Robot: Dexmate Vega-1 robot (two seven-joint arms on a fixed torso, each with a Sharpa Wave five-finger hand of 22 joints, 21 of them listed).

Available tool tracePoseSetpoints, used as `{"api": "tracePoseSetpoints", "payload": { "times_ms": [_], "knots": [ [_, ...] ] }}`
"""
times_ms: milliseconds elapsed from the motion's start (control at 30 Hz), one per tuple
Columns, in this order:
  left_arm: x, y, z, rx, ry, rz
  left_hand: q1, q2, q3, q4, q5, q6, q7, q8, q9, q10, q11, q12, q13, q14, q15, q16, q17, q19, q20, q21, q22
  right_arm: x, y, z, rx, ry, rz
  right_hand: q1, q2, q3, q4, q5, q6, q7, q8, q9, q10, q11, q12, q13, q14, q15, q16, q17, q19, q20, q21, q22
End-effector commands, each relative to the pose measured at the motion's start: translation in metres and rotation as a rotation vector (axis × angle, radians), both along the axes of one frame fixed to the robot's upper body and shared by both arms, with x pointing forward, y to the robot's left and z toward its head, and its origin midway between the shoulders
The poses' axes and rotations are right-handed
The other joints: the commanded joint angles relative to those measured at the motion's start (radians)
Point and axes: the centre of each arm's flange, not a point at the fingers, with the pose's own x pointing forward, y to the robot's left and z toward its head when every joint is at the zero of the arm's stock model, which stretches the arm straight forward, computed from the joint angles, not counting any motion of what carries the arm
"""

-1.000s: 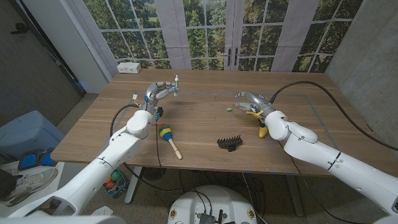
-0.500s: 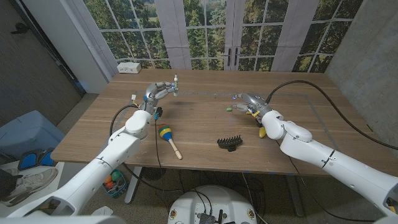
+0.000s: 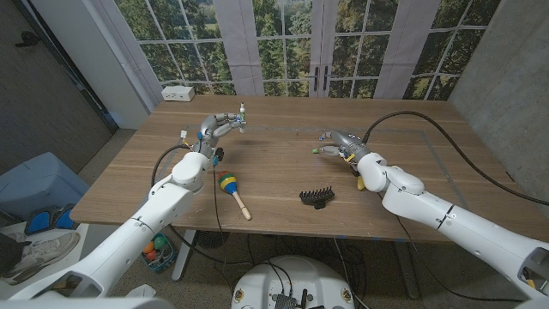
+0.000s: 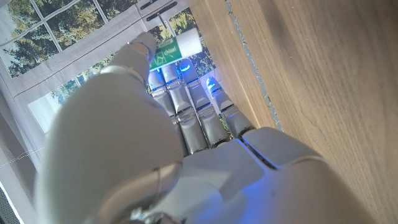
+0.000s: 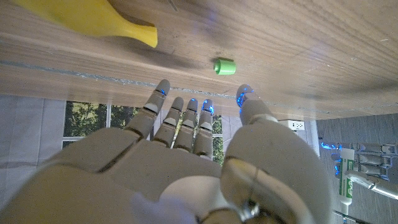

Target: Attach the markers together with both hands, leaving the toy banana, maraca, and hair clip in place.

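Pinching a marker [image 3: 243, 111] upright above the table's [image 3: 274, 184] far left, the left hand [image 3: 220, 128] shows its green label, writing unreadable. Nearer lie the maraca [image 3: 232, 191] and clip [image 3: 316, 197]. The right hand [image 3: 341, 142] hovers, fingers spread, by a green cap [image 5: 224, 66] and banana [image 5: 106, 18].

Big grid windows [image 3: 283, 43] behind the wooden table [image 3: 274, 184] look onto green trees, grey walls either side, white power strip [image 3: 178, 93] on the table's far corner.

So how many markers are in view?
2, if the green stub counts: a white-and-green marker held upright in the left hand, the stub on the table by the right hand.
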Motion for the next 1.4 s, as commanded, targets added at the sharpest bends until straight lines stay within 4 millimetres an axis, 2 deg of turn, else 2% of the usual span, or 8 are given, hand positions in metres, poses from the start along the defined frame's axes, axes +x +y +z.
{"api": "tracePoseSetpoints", "payload": {
  "times_ms": [33,533,967,1167,1400],
  "knots": [
    [0.000,0.001,-0.001,-0.014,0.011,-0.011,0.027,0.032,0.002,0.005,0.005,0.107,-0.089,0.007,0.139,0.149,-0.130,0.007,0.334,0.001,-0.143,-0.004,0.005,-0.004,-0.006,0.008,0.004,0.012,0.006,-0.005,-0.026,0.014,0.003,0.017,0.004,-0.002,-0.002,-0.005,0.003,-0.008,0.001,0.003,0.007,-0.005,0.002,0.005,0.005,-0.044,0.005,0.005,0.003,-0.005,-0.003,0.001],
    [0.001,0.006,-0.002,-0.028,0.019,-0.014,0.028,0.031,0.000,0.006,0.005,0.109,-0.089,0.008,0.139,0.157,-0.130,0.006,0.335,0.002,-0.143,-0.007,0.009,-0.005,-0.006,0.010,0.003,0.022,0.009,-0.008,-0.032,0.024,-0.006,0.034,0.007,-0.006,-0.002,-0.006,0.022,-0.012,0.006,0.003,0.014,-0.007,0.005,0.008,0.008,-0.050,0.010,0.009,0.010,-0.010,-0.003,0.001],
    [0.003,0.007,-0.002,-0.038,0.023,-0.022,0.029,0.032,-0.001,0.006,0.005,0.106,-0.088,0.008,0.142,0.161,-0.130,0.005,0.338,0.004,-0.143,-0.008,0.011,-0.005,-0.006,0.011,0.003,0.029,0.010,-0.012,-0.045,0.031,-0.020,0.071,0.007,-0.011,-0.005,-0.009,0.105,-0.014,0.032,0.005,0.030,-0.016,0.011,0.013,0.017,-0.060,0.020,0.015,0.023,-0.016,-0.003,0.001],
    [0.003,0.008,-0.002,-0.040,0.025,-0.021,0.029,0.033,-0.002,0.007,0.004,0.100,-0.089,0.008,0.146,0.166,-0.130,0.007,0.342,0.005,-0.143,-0.009,0.014,-0.005,-0.004,0.012,0.003,0.033,0.011,-0.014,-0.055,0.029,-0.021,0.091,0.009,-0.014,-0.004,-0.011,0.165,-0.017,0.049,0.006,0.040,-0.022,0.015,0.015,0.020,-0.064,0.025,0.018,0.027,-0.020,-0.004,0.001],
    [0.003,0.009,-0.002,-0.040,0.027,-0.019,0.029,0.034,-0.003,0.008,0.004,0.098,-0.088,0.008,0.148,0.167,-0.130,0.006,0.343,0.005,-0.143,-0.010,0.015,-0.006,-0.004,0.013,0.003,0.037,0.012,-0.015,-0.058,0.023,-0.021,0.115,0.009,-0.025,0.000,-0.014,0.268,-0.004,0.078,0.009,0.056,-0.026,0.021,0.019,0.026,-0.069,0.034,0.024,0.035,-0.024,-0.004,0.002]
  ]
}}
